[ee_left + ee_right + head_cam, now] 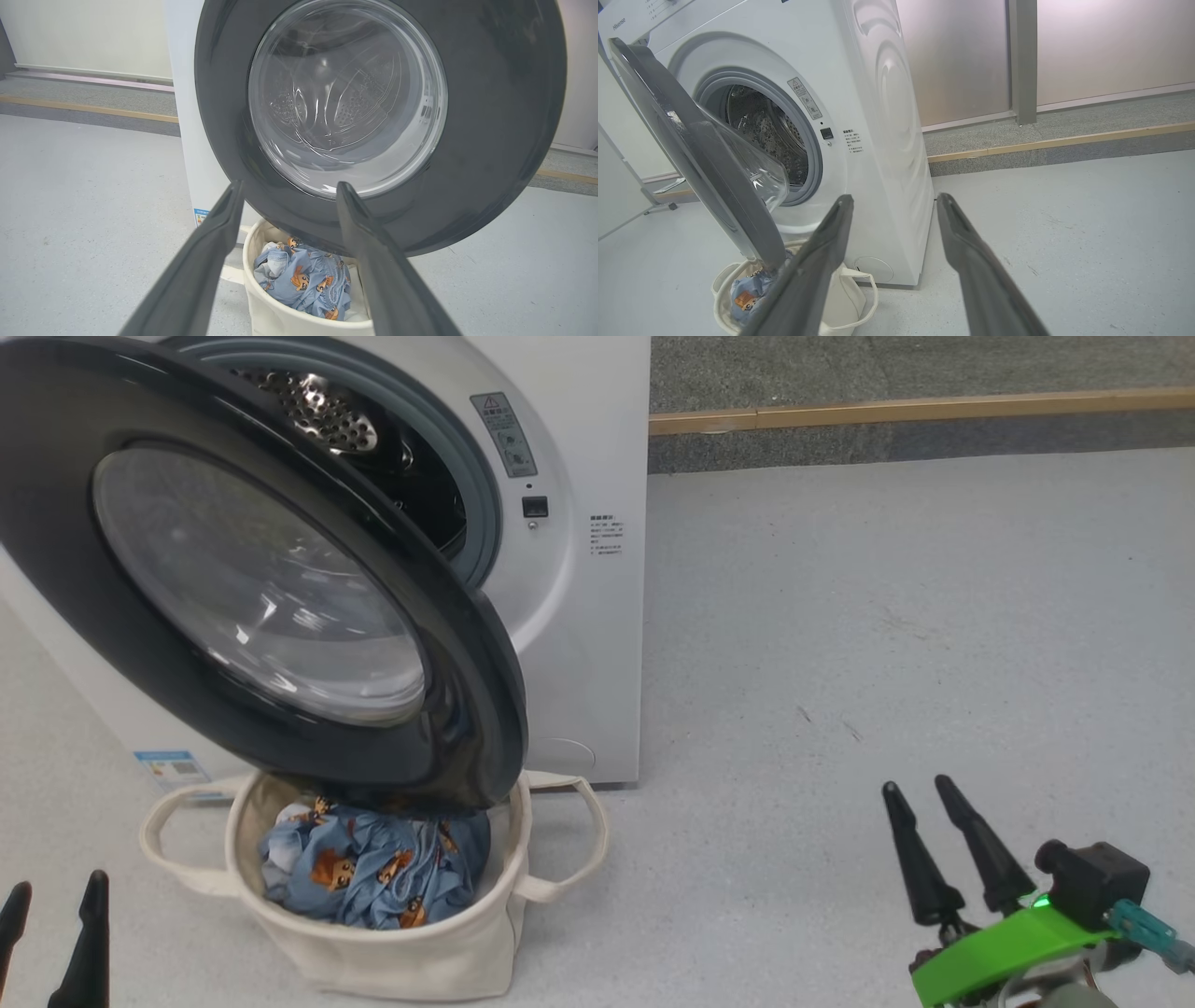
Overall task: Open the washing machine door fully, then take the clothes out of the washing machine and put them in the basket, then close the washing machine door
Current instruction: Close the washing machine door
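Observation:
The washing machine stands at the left with its round black-rimmed door swung partly open over the basket. The light blue bear-print clothes lie inside the cream basket, also seen as clothes in the left wrist view. The drum mouth shows bare metal inside. My left gripper is open at the lower left, short of the door, holding nothing. My right gripper is open and empty at the lower right, well away from the machine.
Grey floor spreads to the right of the machine. A raised kerb with a wooden strip runs along the back. A grey post and pale wall panels stand behind it.

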Controlling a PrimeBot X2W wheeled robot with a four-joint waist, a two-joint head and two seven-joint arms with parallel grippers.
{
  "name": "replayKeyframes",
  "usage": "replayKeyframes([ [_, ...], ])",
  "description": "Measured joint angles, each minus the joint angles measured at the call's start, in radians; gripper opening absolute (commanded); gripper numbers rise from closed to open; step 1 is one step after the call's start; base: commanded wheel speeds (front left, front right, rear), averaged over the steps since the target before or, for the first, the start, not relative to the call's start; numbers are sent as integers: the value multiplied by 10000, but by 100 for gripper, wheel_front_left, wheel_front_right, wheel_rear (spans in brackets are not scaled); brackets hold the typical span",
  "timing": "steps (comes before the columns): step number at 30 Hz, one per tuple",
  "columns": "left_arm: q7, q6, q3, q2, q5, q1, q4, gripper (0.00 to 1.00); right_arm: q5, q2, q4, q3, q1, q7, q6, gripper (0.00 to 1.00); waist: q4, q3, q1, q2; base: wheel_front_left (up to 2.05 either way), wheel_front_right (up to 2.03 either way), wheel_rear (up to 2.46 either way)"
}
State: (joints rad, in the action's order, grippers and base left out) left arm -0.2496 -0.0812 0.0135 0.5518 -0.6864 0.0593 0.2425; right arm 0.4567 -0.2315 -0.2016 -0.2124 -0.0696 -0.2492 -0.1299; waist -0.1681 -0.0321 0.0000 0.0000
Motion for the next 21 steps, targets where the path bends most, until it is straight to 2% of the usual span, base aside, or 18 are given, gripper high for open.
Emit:
replayKeyframes([
  [11, 0, -207, -86, -299, 167, -246, 199, 100, 146, -165, 368, -25, -435, 0, 0, 0, 331, 112, 0, 0, 0, 0, 0],
  [21, 0, -326, 295, -999, 1005, -763, 274, 100, 1085, -21, 1680, -1620, -2452, 713, 0, 0, 1230, 9, 0, 0, 0, 0, 0],
])
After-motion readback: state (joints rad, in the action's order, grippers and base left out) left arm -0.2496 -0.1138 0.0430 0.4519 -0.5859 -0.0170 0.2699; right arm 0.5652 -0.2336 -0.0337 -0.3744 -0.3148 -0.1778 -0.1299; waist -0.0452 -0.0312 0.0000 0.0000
